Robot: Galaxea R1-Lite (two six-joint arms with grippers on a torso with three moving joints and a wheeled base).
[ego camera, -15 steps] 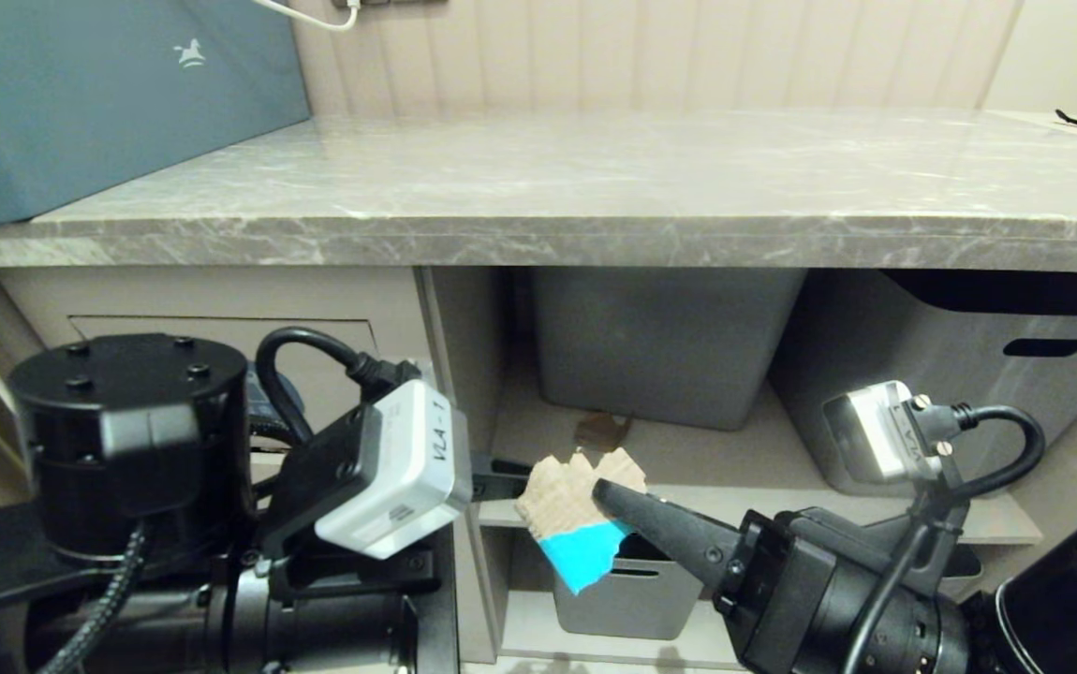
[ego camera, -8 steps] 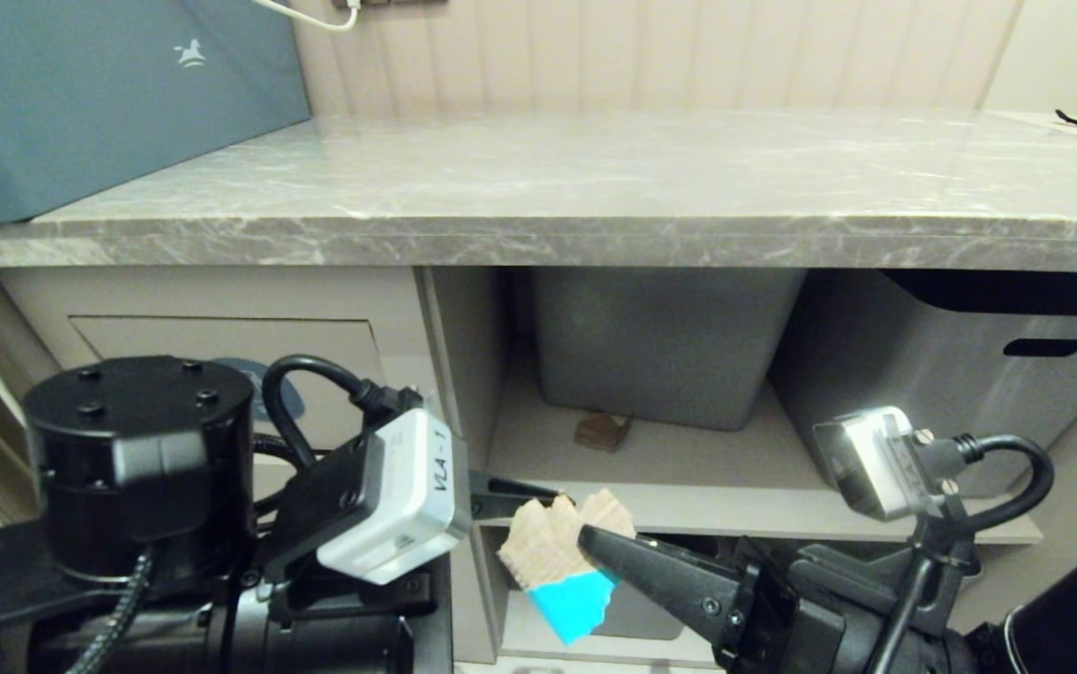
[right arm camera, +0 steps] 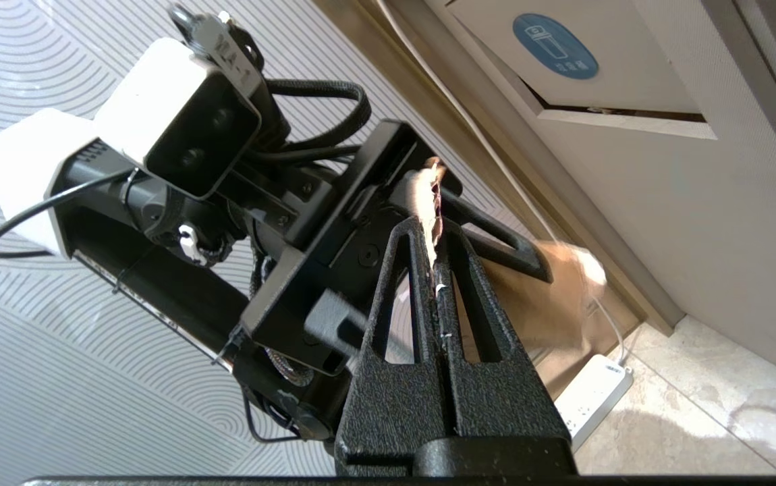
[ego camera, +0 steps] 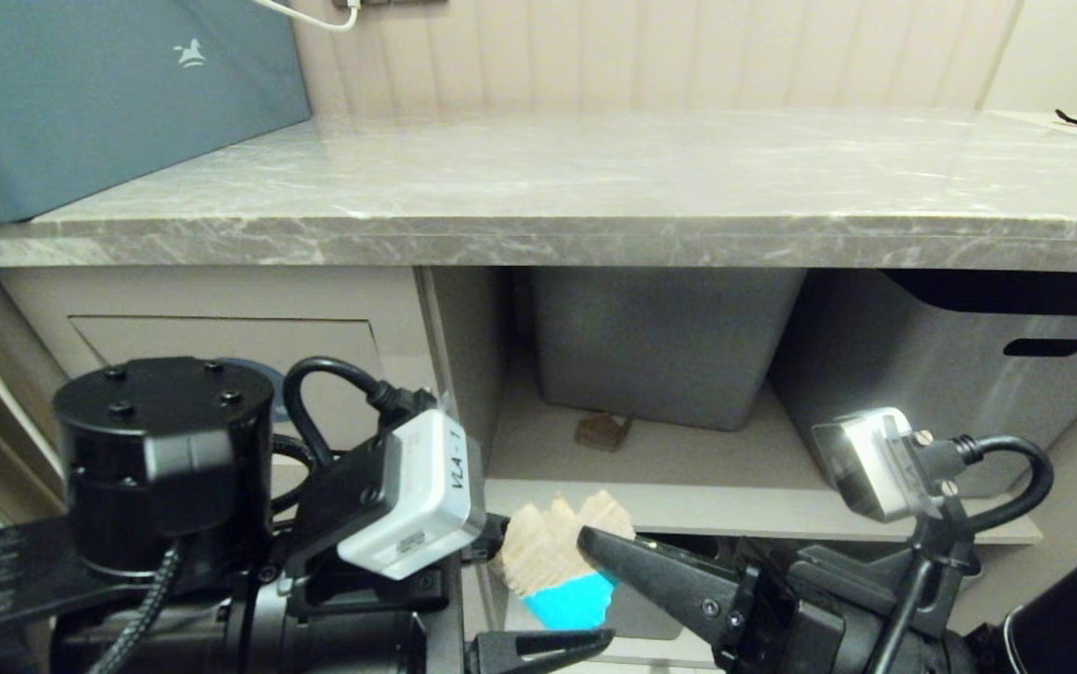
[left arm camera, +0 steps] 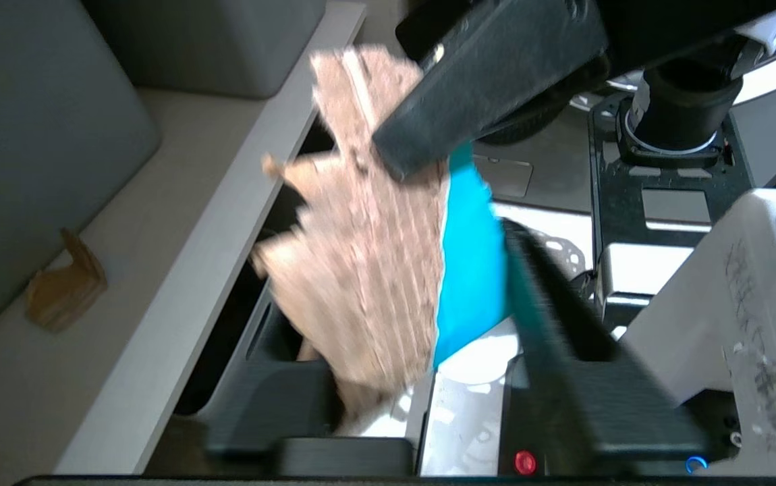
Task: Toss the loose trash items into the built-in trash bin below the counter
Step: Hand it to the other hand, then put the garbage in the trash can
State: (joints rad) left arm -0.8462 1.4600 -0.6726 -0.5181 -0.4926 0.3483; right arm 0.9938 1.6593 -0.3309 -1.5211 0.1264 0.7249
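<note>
- The counter (ego camera: 595, 197), a grey marble-look slab, spans the head view above beige shelving with grey tubs (ego camera: 660, 342).
- The built-in trash bin (right arm camera: 604, 74) is a beige cabinet panel under the counter's left end; its flap with the blue oval sticker (right arm camera: 555, 47) tilts slightly ajar.
- The right gripper (right arm camera: 436, 229) reaches in from the lower right, fingers pressed together, pinching the cardboard scrap with the teal-blue patch (ego camera: 557, 562) by its edge in front of the shelf edge.
- The left gripper (left arm camera: 422, 324) sits just left of that scrap, its fingers (left arm camera: 557, 317) on either side of it, one against the teal face; whether they grip it I cannot tell.
- A small folded cardboard chunk (ego camera: 603, 431) lies on the shelf (ego camera: 688, 487) before a tub.
</note>
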